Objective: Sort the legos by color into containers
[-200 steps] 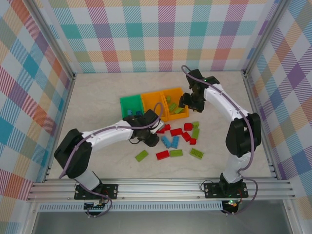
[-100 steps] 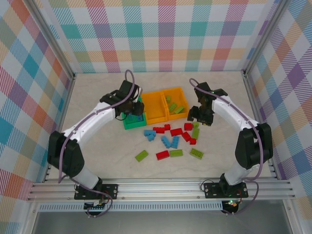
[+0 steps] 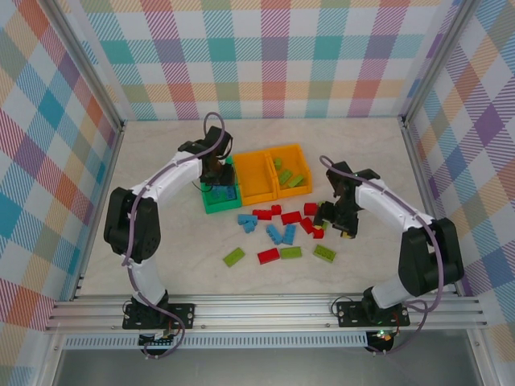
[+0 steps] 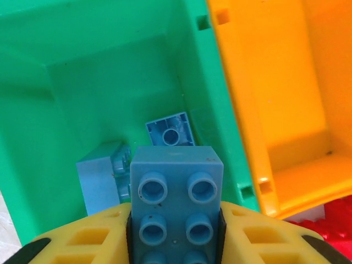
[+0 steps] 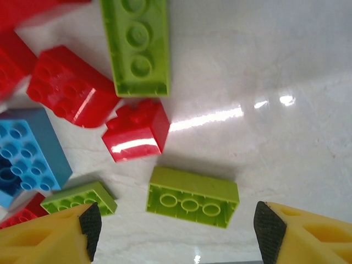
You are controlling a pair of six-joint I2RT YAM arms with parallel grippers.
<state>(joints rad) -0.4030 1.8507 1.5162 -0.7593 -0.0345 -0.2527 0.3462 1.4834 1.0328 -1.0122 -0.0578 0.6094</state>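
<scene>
Left pincer [image 4: 175, 231] grips a blue brick [image 4: 176, 181] over the green bin [image 4: 82, 82] — right pincer [image 5: 180, 224] hangs wide open above a lime brick [image 5: 192, 196].

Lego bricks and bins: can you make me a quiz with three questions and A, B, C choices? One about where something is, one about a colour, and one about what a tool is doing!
1. The left tool holds a blue brick. Where is that brick?
A) above the green bin
B) flat on the table
C) inside an orange bin

2. What colour are the loose bricks inside the green bin?
A) red
B) lime
C) blue

3. What is the right tool doing?
A) shut on a red brick
B) open, holding nothing
C) shut on a bin's rim

Answers:
1 A: the left wrist view shows the green bin's floor right under the held brick.
2 C: both pieces lying in there are blue.
3 B: its fingers stand wide apart over a lime brick lying on the table.
</scene>
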